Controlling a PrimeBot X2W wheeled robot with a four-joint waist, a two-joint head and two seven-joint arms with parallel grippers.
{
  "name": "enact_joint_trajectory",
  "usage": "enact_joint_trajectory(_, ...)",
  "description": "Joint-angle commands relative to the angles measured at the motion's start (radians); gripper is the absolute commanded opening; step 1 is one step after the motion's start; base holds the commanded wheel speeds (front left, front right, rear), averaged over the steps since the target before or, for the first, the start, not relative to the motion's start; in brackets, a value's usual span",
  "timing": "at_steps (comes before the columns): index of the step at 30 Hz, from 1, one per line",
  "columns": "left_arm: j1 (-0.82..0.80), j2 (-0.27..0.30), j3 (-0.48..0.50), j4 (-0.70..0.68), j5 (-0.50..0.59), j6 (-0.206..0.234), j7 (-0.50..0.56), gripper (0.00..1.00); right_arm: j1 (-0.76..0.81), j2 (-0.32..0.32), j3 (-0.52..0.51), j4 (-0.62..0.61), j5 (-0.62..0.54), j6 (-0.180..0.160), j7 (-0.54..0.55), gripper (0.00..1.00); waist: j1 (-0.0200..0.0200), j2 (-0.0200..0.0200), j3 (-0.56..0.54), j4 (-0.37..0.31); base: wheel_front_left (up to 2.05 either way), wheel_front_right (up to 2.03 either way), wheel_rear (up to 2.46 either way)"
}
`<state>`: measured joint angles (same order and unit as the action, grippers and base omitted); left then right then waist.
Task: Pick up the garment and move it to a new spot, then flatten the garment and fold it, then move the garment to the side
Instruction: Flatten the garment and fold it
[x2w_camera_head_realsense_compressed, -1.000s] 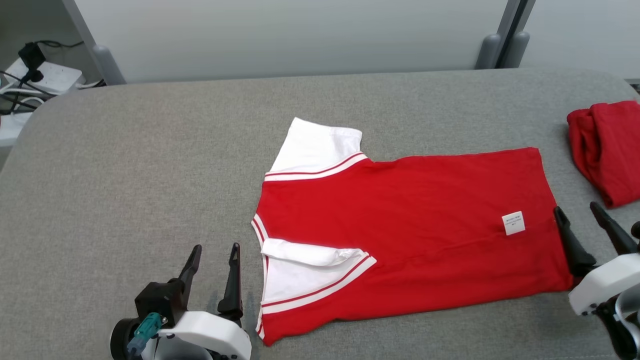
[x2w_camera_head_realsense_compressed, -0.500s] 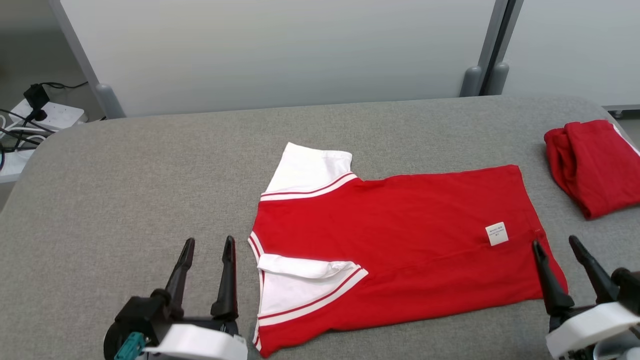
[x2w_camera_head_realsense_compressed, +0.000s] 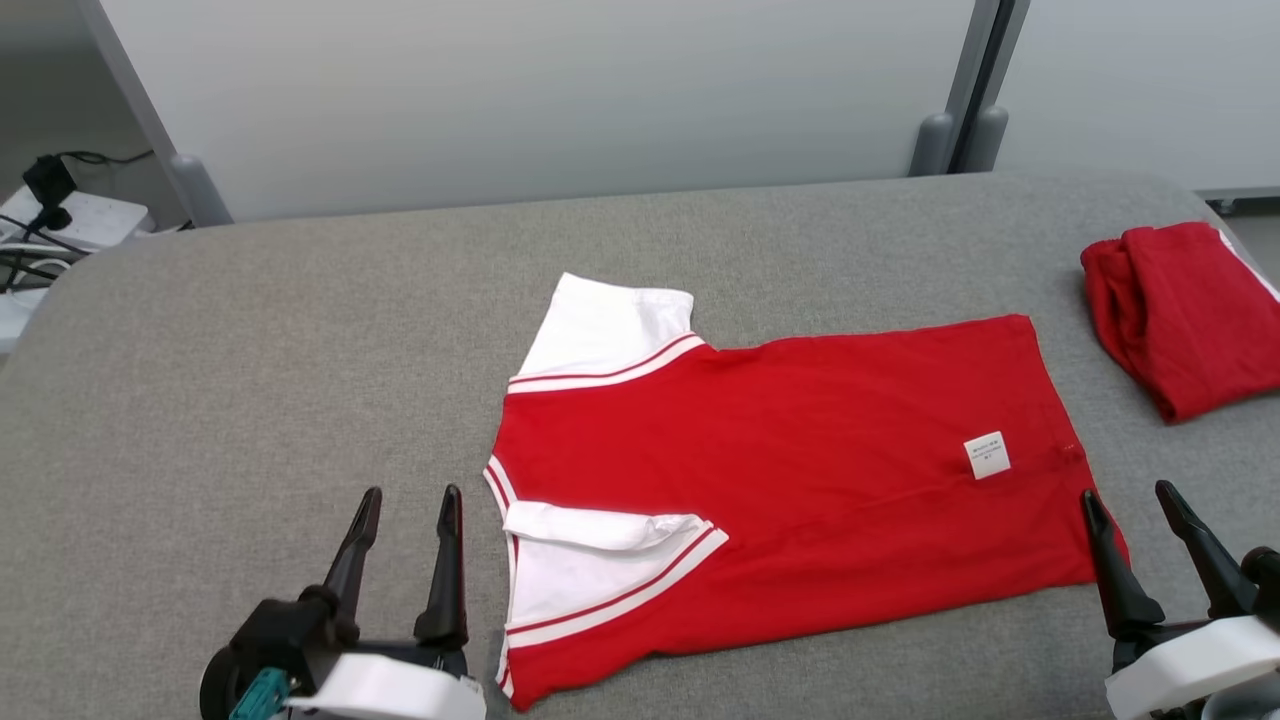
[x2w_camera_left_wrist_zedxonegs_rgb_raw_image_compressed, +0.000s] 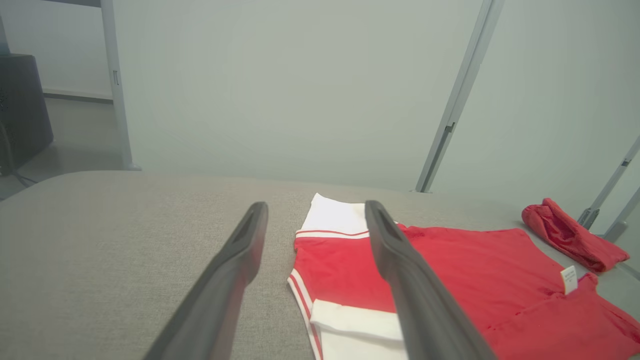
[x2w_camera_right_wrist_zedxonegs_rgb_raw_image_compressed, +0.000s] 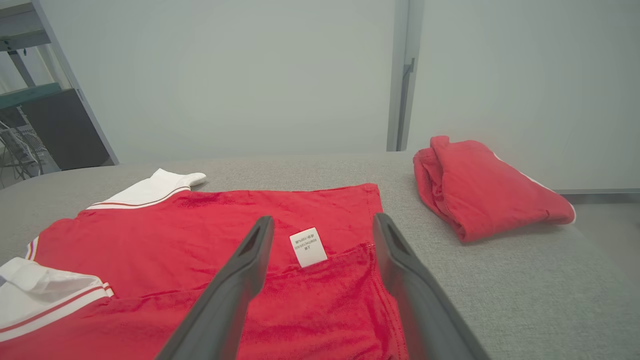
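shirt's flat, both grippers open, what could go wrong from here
The near white sleeve is doubled over on itself; folding the shirt now would likely trap that crease.
The folded red garment lies close beyond the right gripper, by the hem; sliding the shirt aside that way might drag it.
The left gripper stands off the cloth beside the neckline, so a pinch there may miss.
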<state>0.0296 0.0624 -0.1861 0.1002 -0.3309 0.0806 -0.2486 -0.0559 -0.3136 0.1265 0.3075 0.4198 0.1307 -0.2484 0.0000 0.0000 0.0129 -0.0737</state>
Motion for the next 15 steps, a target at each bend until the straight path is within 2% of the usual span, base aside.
enact_joint_trajectory(1,-0.069,-0.002,0.036,-0.019,0.019,-0.011,-0.013,1.0,-0.021,-0.025,0.007,-0.03,-0.006,0.0,-0.013,1.0,0.0,0.0,0.015,-0.003,0.0,0.0,0.0)
enact_joint_trajectory(7,-0.194,-0.009,0.01,0.026,0.037,-0.037,-0.013,1.0,-0.043,-0.026,0.011,-0.05,-0.001,0.0,-0.013,1.0,0.0,0.0,0.082,-0.007,0.0,0.0,0.0)
enact_joint_trajectory(10,-0.292,-0.01,-0.013,0.098,0.031,-0.043,-0.01,1.0,-0.062,-0.026,0.017,-0.064,0.003,0.0,-0.013,1.0,0.0,0.0,0.126,-0.012,0.0,0.0,0.0)
enact_joint_trajectory(15,-0.49,-0.011,-0.038,0.226,0.005,-0.032,0.075,1.0,-0.1,-0.034,0.025,-0.092,0.013,0.0,-0.013,1.0,0.0,0.0,0.213,-0.025,0.0,0.0,0.0)
